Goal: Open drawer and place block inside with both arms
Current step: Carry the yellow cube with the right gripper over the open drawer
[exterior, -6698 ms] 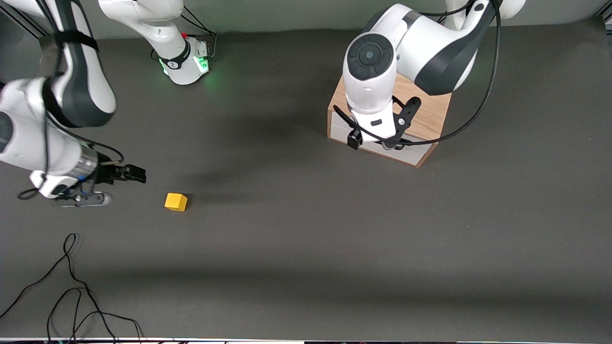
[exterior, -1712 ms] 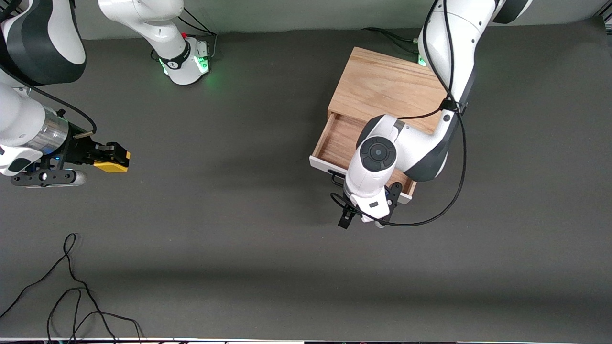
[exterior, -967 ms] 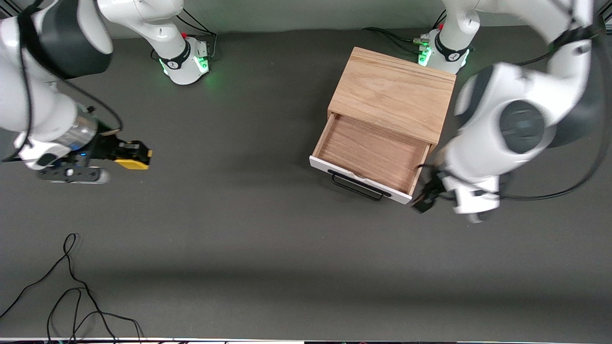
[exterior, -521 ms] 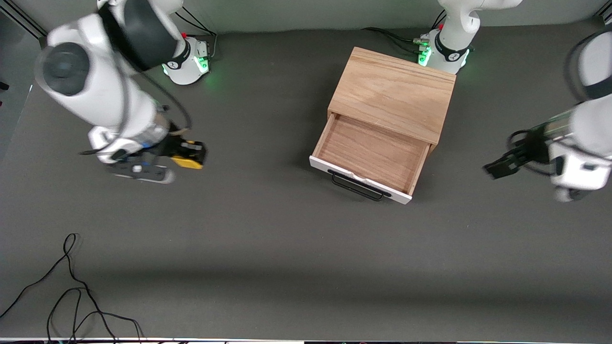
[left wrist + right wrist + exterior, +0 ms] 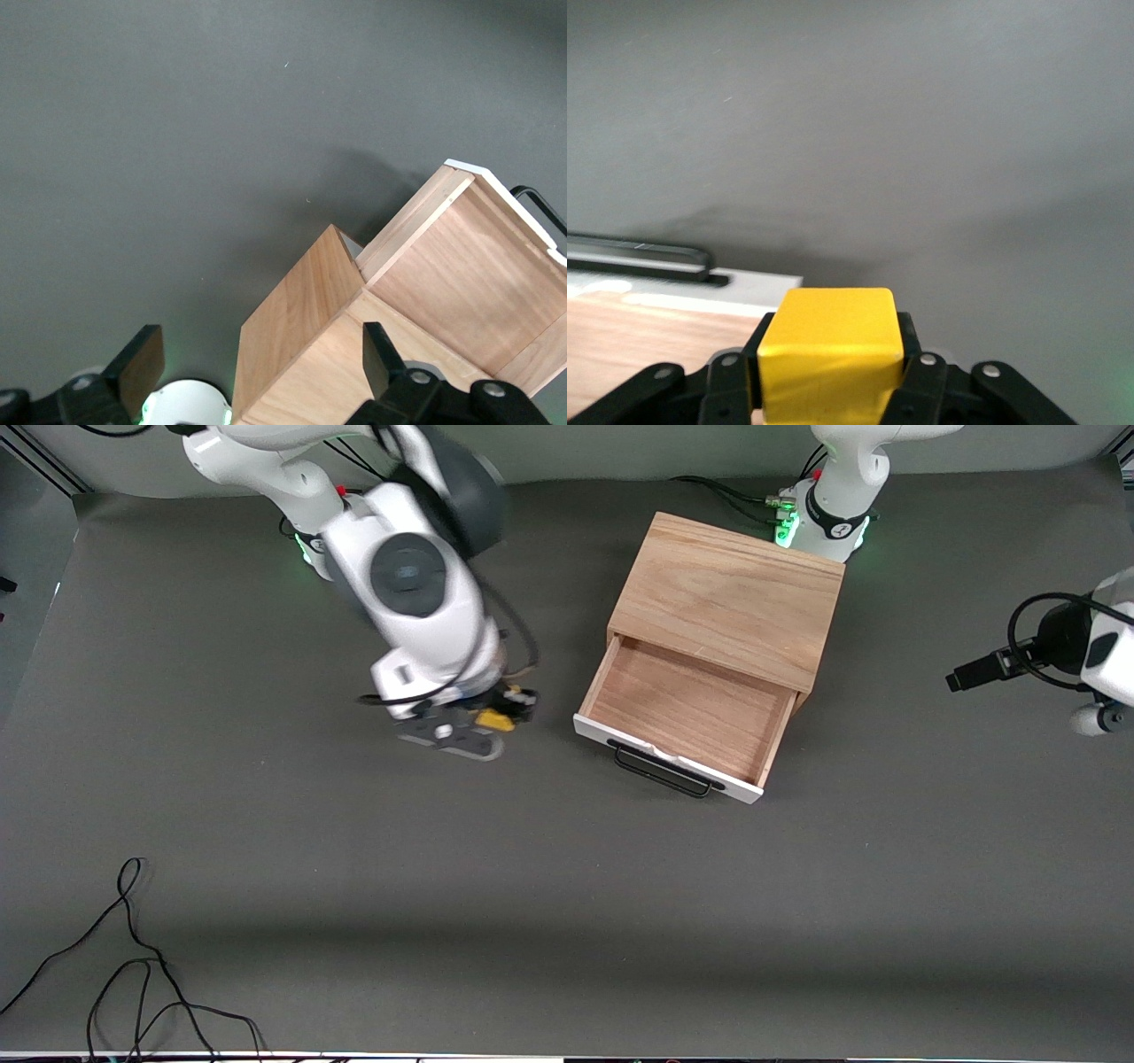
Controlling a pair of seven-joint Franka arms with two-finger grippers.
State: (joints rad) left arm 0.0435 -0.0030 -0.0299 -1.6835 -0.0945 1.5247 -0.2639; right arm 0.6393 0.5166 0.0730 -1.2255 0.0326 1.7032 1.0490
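The drawer [image 5: 691, 708] stands pulled out of the oak cabinet [image 5: 726, 593], showing its bare wood inside, white front [image 5: 664, 755] and black wire handle [image 5: 663, 772]. My right gripper [image 5: 507, 710] is shut on the yellow block [image 5: 493, 720] and holds it above the table, just beside the drawer toward the right arm's end. In the right wrist view the block [image 5: 831, 359] sits between the fingers, with the drawer's front [image 5: 700, 299] and handle [image 5: 638, 252] close by. My left gripper [image 5: 964, 680] is open and empty, off toward the left arm's end; its wrist view shows the cabinet [image 5: 301, 354] and drawer [image 5: 461, 266].
Loose black cables [image 5: 133, 974] lie near the front edge at the right arm's end. The green-lit arm bases [image 5: 347, 545] [image 5: 819, 518] stand along the back edge, the left arm's one close to the cabinet.
My right arm has swung the block across the table to just beside the open drawer. My left gripper has drawn a little farther toward its own end of the table.
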